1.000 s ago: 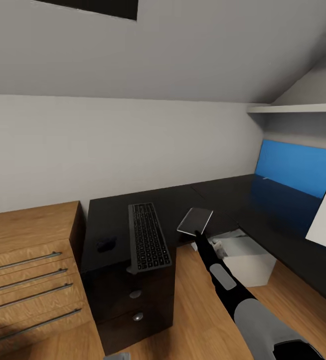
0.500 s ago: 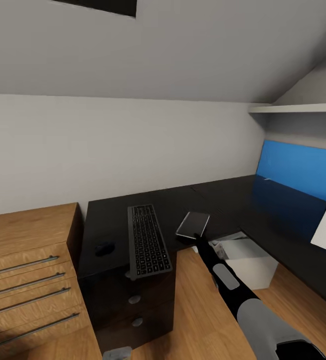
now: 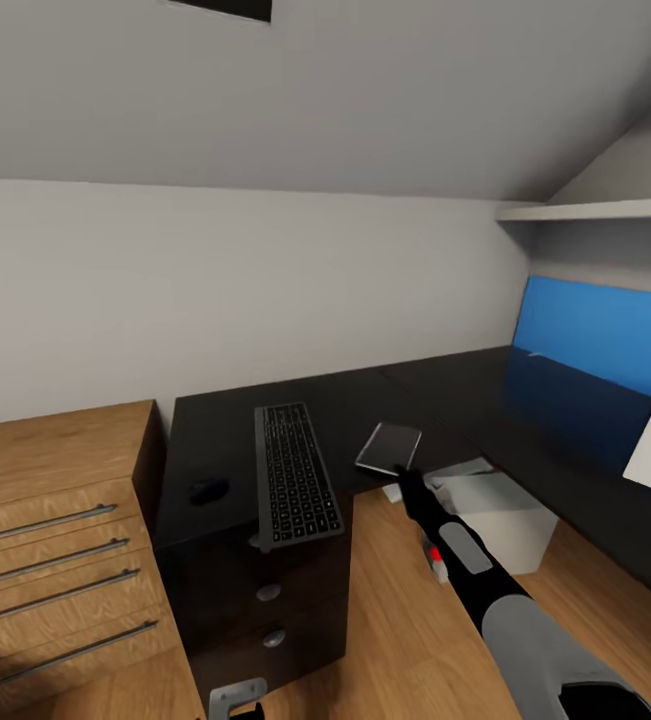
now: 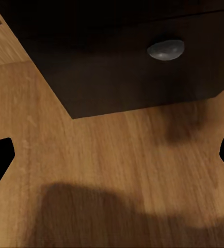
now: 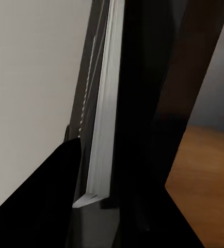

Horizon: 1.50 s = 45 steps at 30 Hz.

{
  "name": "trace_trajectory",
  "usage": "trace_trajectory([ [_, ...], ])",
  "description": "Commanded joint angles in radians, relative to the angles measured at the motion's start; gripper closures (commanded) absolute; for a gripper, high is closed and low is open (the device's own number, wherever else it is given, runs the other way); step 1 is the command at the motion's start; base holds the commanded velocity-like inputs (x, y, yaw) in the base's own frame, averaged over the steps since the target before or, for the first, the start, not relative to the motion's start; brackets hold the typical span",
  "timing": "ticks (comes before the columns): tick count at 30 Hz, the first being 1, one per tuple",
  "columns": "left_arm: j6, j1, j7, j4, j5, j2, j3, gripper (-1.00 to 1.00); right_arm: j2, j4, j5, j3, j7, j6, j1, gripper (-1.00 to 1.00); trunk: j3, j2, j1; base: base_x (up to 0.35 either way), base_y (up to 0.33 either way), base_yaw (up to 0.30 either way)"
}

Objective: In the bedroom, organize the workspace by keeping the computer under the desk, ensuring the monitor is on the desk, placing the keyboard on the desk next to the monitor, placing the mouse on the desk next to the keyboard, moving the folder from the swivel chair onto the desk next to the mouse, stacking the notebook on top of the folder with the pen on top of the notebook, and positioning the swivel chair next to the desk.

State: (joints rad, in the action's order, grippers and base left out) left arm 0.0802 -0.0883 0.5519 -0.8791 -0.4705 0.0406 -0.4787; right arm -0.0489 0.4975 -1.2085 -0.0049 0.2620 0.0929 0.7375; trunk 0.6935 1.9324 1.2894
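Notebook, thin, dark-covered with white page edges (image 3: pixel 389 447), lies on the long glossy black desk (image 3: pixel 215 435) beside the slim grey keyboard (image 3: pixel 290 472). The right gripper (image 3: pixel 403 471) seems clamped on its near edge. The left gripper (image 4: pixel 112 157) hangs wide open and empty above the wooden floor. Letting go looks like the next move, though I'd say the notebook belongs on the folder.

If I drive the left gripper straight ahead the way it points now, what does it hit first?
Probably the wooden floor: the left gripper points down at it, just short of the desk's drawer base. Depth is unclear.
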Motion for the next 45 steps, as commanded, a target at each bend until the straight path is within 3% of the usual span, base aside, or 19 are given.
trace_trajectory([
  [1,0.004,-0.001,0.007,-0.002,-0.004,-0.001,-0.003,-1.0,0.001,-0.03,-0.007,-0.008,-0.001,0.006,0.0,1.0,0.004,0.008,0.004,0.0,0.0,0.0],
  [15,0.006,-0.001,0.008,-0.004,-0.004,-0.001,-0.003,-1.0,0.012,-0.03,-0.006,-0.016,-0.001,0.02,0.0,1.0,0.048,0.106,0.058,0.0,0.0,0.0],
  [38,0.011,-0.001,0.008,0.003,-0.004,-0.002,-0.003,-1.0,0.011,-0.029,-0.005,-0.014,-0.006,0.019,0.0,1.0,0.048,0.106,0.058,0.0,0.0,0.0],
  [45,0.01,-0.001,0.008,0.004,-0.004,-0.002,-0.003,-1.0,0.011,-0.028,-0.005,-0.013,-0.006,0.019,0.0,1.0,0.026,0.057,0.031,0.0,0.0,0.0],
])
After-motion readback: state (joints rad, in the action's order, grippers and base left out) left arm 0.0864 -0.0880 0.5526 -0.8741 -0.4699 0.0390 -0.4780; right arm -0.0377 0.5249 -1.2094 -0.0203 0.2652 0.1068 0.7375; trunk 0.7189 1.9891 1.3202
